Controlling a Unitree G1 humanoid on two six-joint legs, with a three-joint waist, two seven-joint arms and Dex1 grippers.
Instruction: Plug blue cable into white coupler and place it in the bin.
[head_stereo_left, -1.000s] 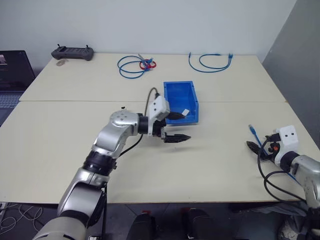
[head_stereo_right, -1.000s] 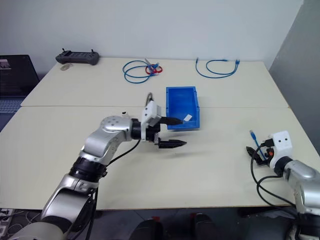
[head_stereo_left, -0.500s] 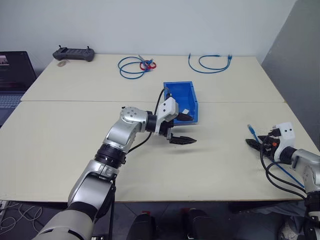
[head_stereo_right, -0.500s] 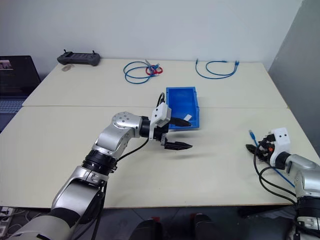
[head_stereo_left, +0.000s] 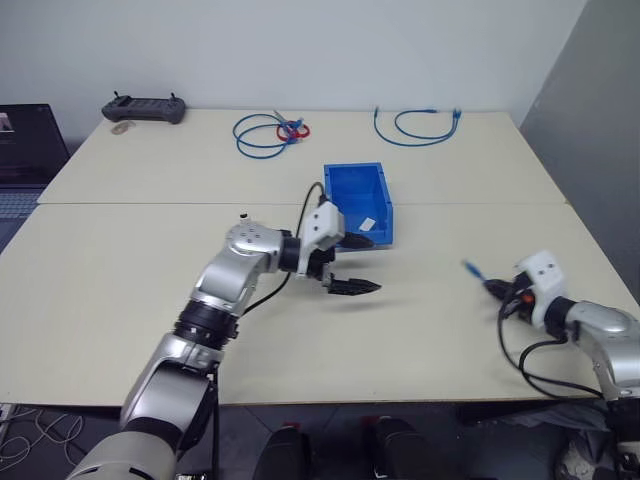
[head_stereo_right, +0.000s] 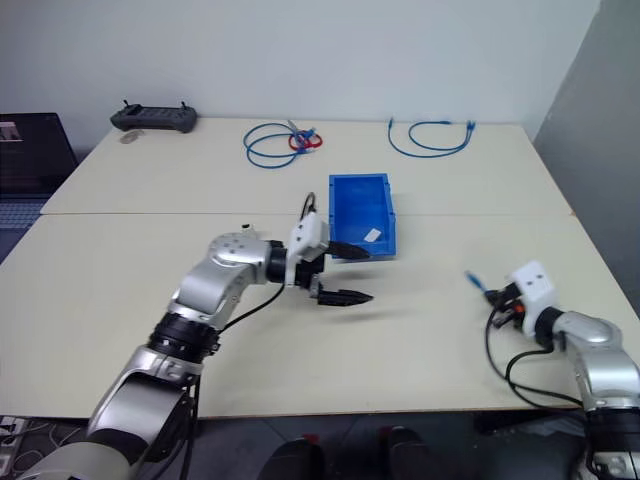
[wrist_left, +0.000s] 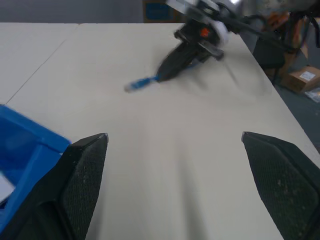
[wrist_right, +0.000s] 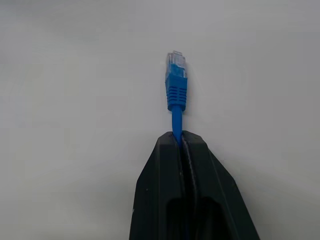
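Two end effectors: our right end effector is clamped on the blue cable, plug jutting beyond its tips; our left end effector gapes wide, holding nothing, beside the bin.

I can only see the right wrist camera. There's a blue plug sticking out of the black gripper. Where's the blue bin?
Observer: The bin stands mid-table, off to the left of the right gripper, which is shut on the blue cable.
Operator: What's the other arm doing?
Observer: The left gripper hovers just in front of the bin, open, with nothing between its fingers.
Operator: Are there more cables?
Observer: Yes, two at the table's far edge: a coiled cable with a red loop and a looped cable.
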